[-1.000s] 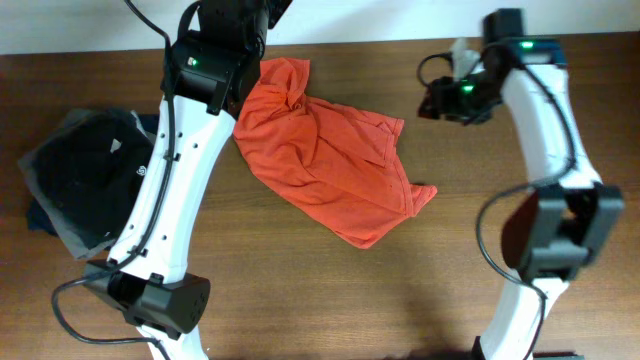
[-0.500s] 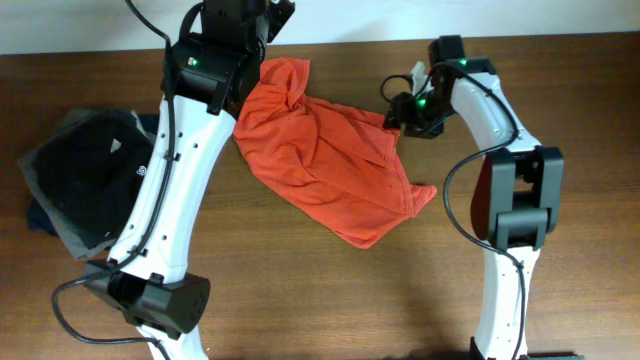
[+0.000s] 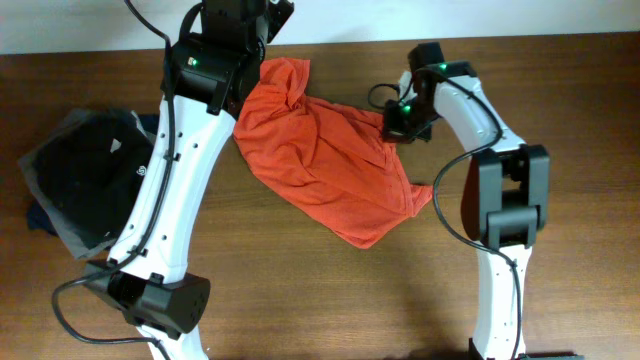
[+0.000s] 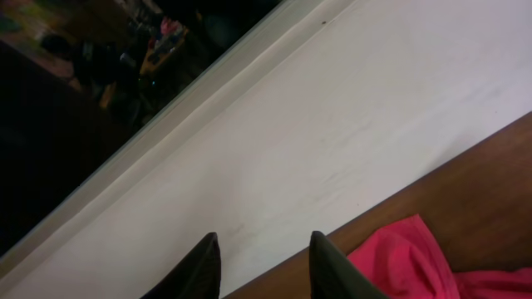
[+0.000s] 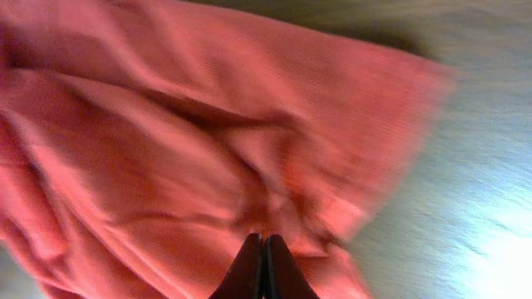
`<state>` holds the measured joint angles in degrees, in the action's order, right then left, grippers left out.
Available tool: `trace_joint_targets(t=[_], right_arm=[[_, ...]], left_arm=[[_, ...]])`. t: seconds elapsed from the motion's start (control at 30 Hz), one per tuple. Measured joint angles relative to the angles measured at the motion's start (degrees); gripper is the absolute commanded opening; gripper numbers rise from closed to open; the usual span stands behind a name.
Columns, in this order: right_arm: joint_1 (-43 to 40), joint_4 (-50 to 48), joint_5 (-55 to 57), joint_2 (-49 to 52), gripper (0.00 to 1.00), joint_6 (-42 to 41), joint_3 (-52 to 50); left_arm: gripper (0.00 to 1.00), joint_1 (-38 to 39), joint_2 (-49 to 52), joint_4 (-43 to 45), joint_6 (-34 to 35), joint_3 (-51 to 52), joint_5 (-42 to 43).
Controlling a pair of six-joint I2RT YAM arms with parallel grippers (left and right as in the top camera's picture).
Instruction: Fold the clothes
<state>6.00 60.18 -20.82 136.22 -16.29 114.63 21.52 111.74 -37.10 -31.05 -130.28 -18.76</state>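
Shirt (image 3: 320, 165) crumpled, right fingers (image 5: 249, 270) pinching its edge

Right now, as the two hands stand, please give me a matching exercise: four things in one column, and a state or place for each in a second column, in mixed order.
Things:
1. red-orange shirt
2. left hand
3. right hand
4. dark garments

States or places:
A. shut on the shirt's edge
B. piled at the left end of the table
C. open, holding nothing
D. crumpled, in the middle of the table

Pairs: 1-D, 2-C, 3-A, 4-B
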Motion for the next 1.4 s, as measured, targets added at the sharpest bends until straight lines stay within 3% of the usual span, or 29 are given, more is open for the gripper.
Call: trace_joint_targets(t=[0.17, 0.37, 0.5, 0.77, 0.87, 0.97, 1.1, 1.23, 1.4], right_arm=[[-5.53, 6.78, 10.62, -7.56, 0.04, 1.36, 0.0], [-18.93, 7.72, 25.11, -33.05, 0.04, 3.26, 1.68], [-25.29, 7.74, 27.32, -41.57, 0.04, 3.69, 2.71], [-28.09, 7.98, 26.43, -40.65, 0.04, 4.33, 2.8], [-28.09, 8.48, 26.1, -38.29, 0.04, 4.33, 2.51], [-28.09, 9.2, 25.83, -36.65, 0.05, 4.28, 2.47], [-28.09, 10.32, 25.73, -36.3, 0.51, 3.54, 2.43], [-28.09, 14.32, 25.7, -36.3, 0.65, 2.12, 2.43], [-28.09, 21.57, 24.13, -36.3, 0.7, 0.46, 2.36]], left_arm=[[0.39, -0.04, -0.42, -0.04, 0.04, 0.0, -0.37], [0.44, -0.39, -2.05, -1.31, 0.09, 0.0, -0.39], [0.5, -0.44, -2.16, -2.99, 2.38, 0.0, -0.37], [0.6, -0.44, -2.45, -5.22, 4.74, 0.0, -0.31], [0.78, -0.46, -3.34, -7.45, 5.11, 0.0, -0.13], [0.79, -0.63, -4.92, -10.71, 5.73, 0.0, 1.73], [0.77, -1.49, -6.12, -13.44, 6.93, 0.02, 10.97], [0.77, -2.34, -5.2, -17.7, 8.15, 2.25, 21.14], [0.78, -2.23, 4.04, -20.2, 8.46, 5.55, 29.7]])
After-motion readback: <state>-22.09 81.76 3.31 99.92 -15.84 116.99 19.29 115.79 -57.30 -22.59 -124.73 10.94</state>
